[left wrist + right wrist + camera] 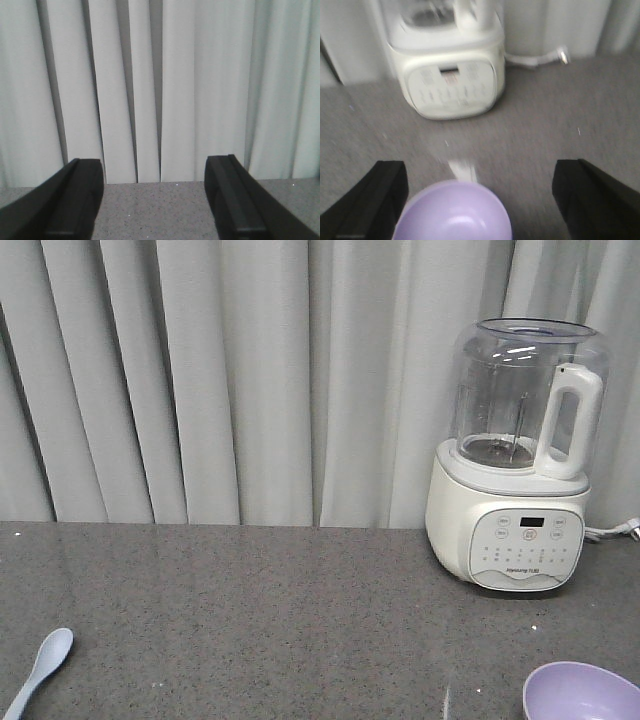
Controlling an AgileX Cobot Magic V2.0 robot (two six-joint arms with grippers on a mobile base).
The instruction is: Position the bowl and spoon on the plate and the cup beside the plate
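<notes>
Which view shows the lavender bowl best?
The right wrist view: the bowl sits large between the open fingers, interior visible, though slightly blurred and cut at the bottom. The front view crops the bowl at its bottom-right corner. The left wrist view misses it.

Spoon [40, 665] front left on the counter [250, 610], bowl [580, 695] front right, blender [515, 460] behind the bowl

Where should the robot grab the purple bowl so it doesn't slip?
Probably the rim of the bowl, coming straight down from above with one finger inside and one outside, pinching the wall. The bowl sits upright and open, and its sides look smooth and round, so squeezing across the outside might let it slide. The right gripper is open and still well above it.
</notes>
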